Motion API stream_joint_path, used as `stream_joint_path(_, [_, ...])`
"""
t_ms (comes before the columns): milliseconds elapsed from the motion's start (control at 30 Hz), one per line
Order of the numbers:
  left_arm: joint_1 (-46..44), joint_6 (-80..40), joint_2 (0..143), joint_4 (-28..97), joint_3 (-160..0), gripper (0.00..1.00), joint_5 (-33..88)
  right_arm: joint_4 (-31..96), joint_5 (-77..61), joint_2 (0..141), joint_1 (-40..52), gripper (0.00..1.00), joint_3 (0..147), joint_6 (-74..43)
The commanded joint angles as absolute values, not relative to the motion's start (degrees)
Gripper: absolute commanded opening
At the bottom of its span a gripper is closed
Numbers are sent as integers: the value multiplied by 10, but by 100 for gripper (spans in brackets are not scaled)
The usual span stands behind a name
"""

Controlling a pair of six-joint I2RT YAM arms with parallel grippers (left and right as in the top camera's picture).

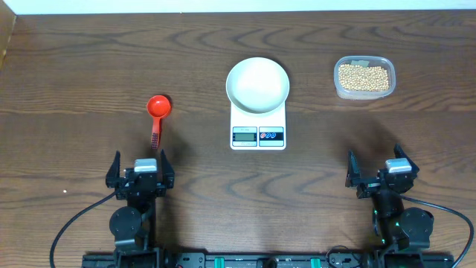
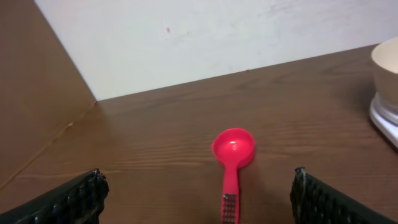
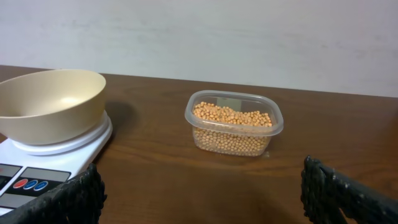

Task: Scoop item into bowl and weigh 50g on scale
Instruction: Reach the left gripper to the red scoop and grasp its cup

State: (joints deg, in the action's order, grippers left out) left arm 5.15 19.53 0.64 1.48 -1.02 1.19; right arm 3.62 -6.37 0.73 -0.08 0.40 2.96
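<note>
A round, plain white bowl stands upright and empty on the far part of a small flat white rectangular kitchen scale at the middle of the brown wooden worktop. The scale's grey display and its red and blue buttons lie at its near edge, and the reading is too small to tell. Many small round tan-yellow beans fill a clear rounded-rectangular plastic tub, apart to the scale's right.

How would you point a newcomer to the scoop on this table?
Start at the flat white rectangular kitchen scale carrying the round white bowl, mid-table. Left of it, before the left claw, lies a small red plastic scoop. It is the only long-handled thing.
</note>
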Motion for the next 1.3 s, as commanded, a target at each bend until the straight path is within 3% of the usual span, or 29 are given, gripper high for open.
stream_joint_path(0, [51, 190, 7, 38, -2, 96, 26, 38, -61, 3, 5, 99, 3, 22])
stream_joint_path(667, [51, 181, 48, 38, -40, 96, 26, 38, -61, 3, 5, 99, 3, 22])
stream_joint_path(1067, [51, 153, 260, 39, -208, 96, 78, 38, -61, 3, 5, 99, 3, 22])
stream_joint_path(1267, [51, 125, 403, 99, -337, 96, 101, 38, -61, 3, 5, 99, 3, 22])
